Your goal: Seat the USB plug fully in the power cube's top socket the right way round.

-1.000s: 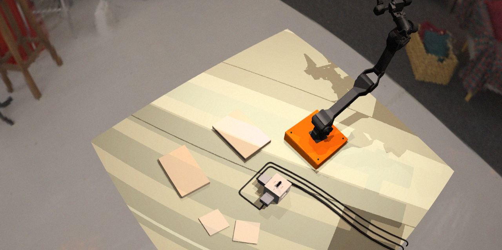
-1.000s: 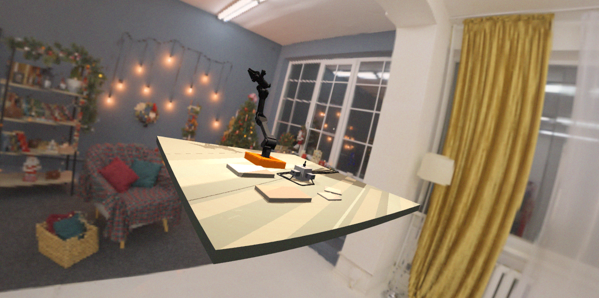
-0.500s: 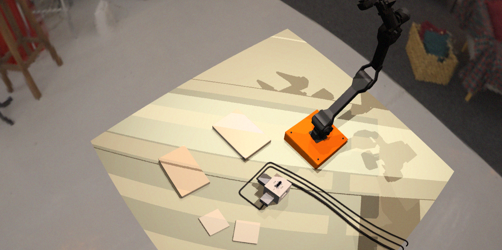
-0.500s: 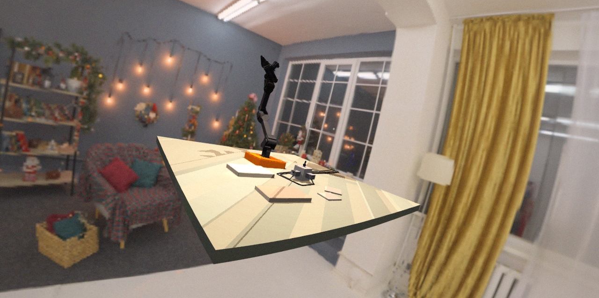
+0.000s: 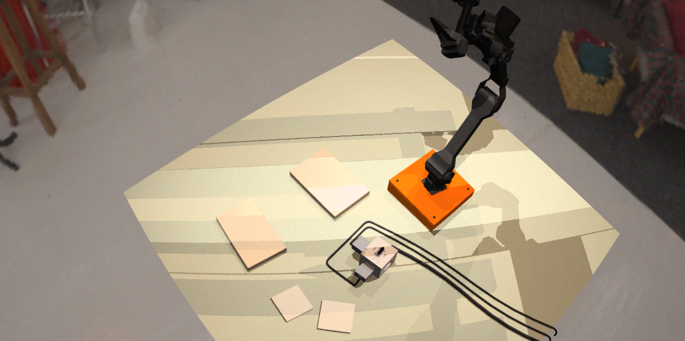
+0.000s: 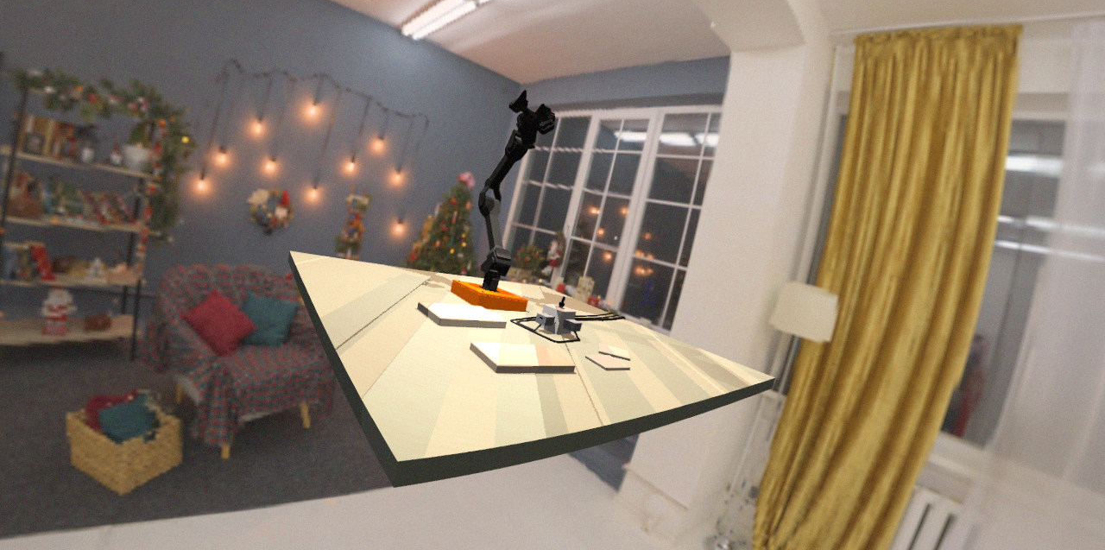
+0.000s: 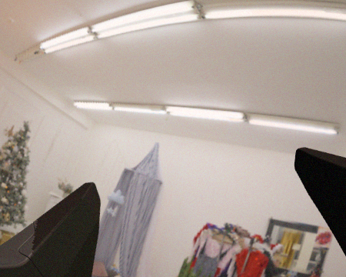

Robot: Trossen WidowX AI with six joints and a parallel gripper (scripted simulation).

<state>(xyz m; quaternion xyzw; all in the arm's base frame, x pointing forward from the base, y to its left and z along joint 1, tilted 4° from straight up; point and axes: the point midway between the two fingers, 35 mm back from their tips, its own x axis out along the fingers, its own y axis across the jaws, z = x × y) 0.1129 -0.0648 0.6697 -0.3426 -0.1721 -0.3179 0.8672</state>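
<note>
The pale power cube point(image 5: 375, 264) point(image 6: 555, 319) stands on the table with a small black USB plug point(image 5: 380, 250) point(image 6: 562, 302) upright on its top face. How deep the plug sits, and which way round, is too small to tell. Two grey plugs, one at the upper left point(image 5: 360, 243) and one at the lower left point(image 5: 364, 271), stick out of the cube's sides. My gripper point(image 5: 435, 2) point(image 7: 202, 177) is open and empty, raised high above the table and far from the cube. The wrist view shows only its two fingers and the room.
Black cables point(image 5: 447, 275) loop around the cube and run to the lower right. The orange arm base point(image 5: 411, 195) point(image 6: 494, 299) is beside them. Two larger flat boards point(image 5: 330, 183) point(image 5: 251, 235) and two small square tiles point(image 5: 291, 302) point(image 5: 336, 316) lie on the table.
</note>
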